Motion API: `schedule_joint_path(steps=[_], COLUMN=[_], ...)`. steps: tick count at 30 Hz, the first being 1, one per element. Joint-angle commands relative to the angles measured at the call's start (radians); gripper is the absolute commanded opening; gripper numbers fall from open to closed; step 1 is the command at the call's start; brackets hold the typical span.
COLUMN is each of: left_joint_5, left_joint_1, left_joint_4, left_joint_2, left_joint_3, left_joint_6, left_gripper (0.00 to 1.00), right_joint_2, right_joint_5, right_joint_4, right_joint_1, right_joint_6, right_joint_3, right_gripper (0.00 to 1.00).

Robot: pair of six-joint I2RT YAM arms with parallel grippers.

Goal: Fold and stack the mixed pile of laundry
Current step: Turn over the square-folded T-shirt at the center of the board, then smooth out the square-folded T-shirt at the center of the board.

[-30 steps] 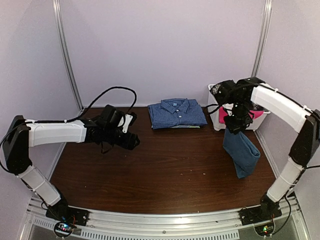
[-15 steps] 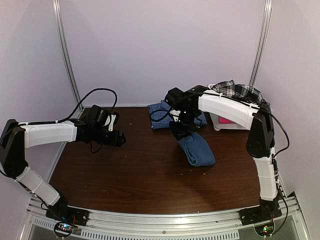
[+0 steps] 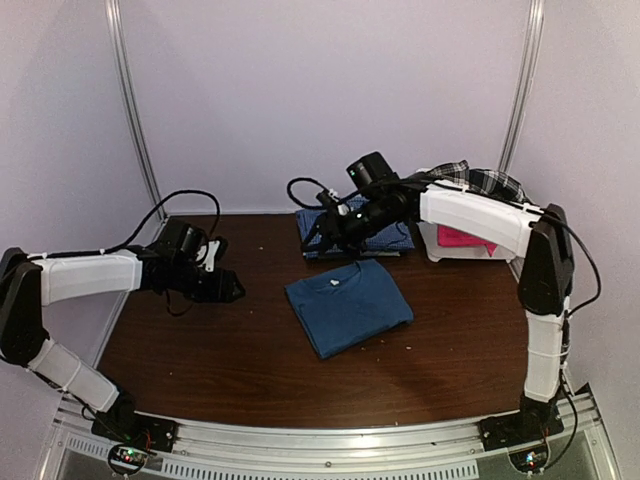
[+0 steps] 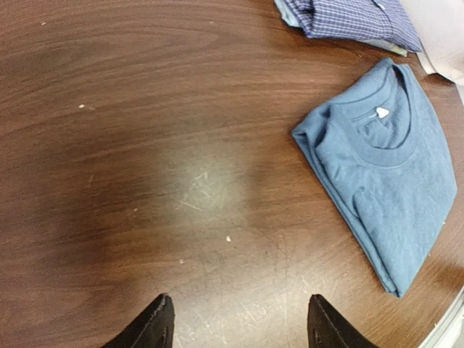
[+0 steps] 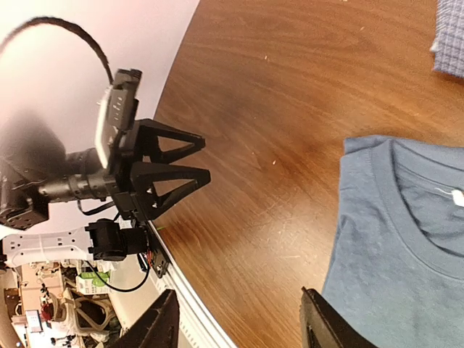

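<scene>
Cloth is gripped by neither gripper. The dark blue T-shirt (image 3: 348, 305) is laid folded on the table (image 3: 200, 350), its collar (small white tag showing) turned toward the far side. Just behind the T-shirt a folded blue checked shirt (image 4: 355, 16) is seen. To the T-shirt's far right a white bin (image 3: 445, 252) is set, with a pink piece (image 3: 462, 239) inside. A plaid shirt (image 3: 482, 181) is draped up there too, over the right arm (image 3: 470, 215) or the bin rim (which of the two cannot be told). The right gripper (image 5: 241, 319) is raised above and just behind the T-shirt, fingers spread apart with nothing between them. The left gripper (image 4: 238, 328) is poised well to the T-shirt's left, low over bare wood, fingers likewise parted and empty.
</scene>
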Motion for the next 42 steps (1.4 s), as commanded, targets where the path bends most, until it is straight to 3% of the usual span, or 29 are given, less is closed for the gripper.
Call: schedule_joint_path(steps=[1,7,12,20,27,30,33,37,42], left_joint_5=[0.079,0.143,0.215,0.174,0.12,0.123,0.097,-0.02,-0.246], left_joint_1=[-0.074,-0.209,-0.279,-0.27,-0.136,-0.112,-0.164,-0.349,-0.56], left_joint_4=[0.047,0.085,0.079,0.055,-0.007,-0.012,0.002,0.006,-0.059], left_joint_2=[0.066,0.284,0.495,0.619,0.59,0.528,0.429,0.323,0.332], left_joint_3=[0.119,0.34,0.504,0.497,0.394,0.39,0.394,0.385,0.375], left_joint_6=[0.045,0.037,-0.003,-0.079,-0.076,0.02,0.152,0.406,0.739], left_gripper=[0.62,0.52,0.42,0.38,0.37,0.4,0.45,0.49,0.5], right_joint_2=[-0.159,-0.176,-0.139,-0.111,-0.136,-0.241,-0.376,-0.535,-0.654], right_joint_5=[0.023,0.109,0.062,-0.04,-0.169,-0.185,-0.155,-0.142,-0.147], right_joint_4=[0.023,-0.029,0.065,0.259,0.366,0.354,0.349,0.369,0.388], right_joint_1=[-0.132,-0.201,-0.211,-0.162,-0.055,-0.073,-0.15,-0.296,-0.355], right_joint_6=[-0.096,-0.239,-0.24,-0.13,-0.04,-0.03,0.007,0.059,0.08], right_joint_3=[-0.185,-0.351,-0.453,-0.618,-0.646,-0.641,-0.697,-0.859,-1.028], right_gripper=[0.54,0.45,0.4,0.39,0.42,0.45,0.51,0.53,0.53])
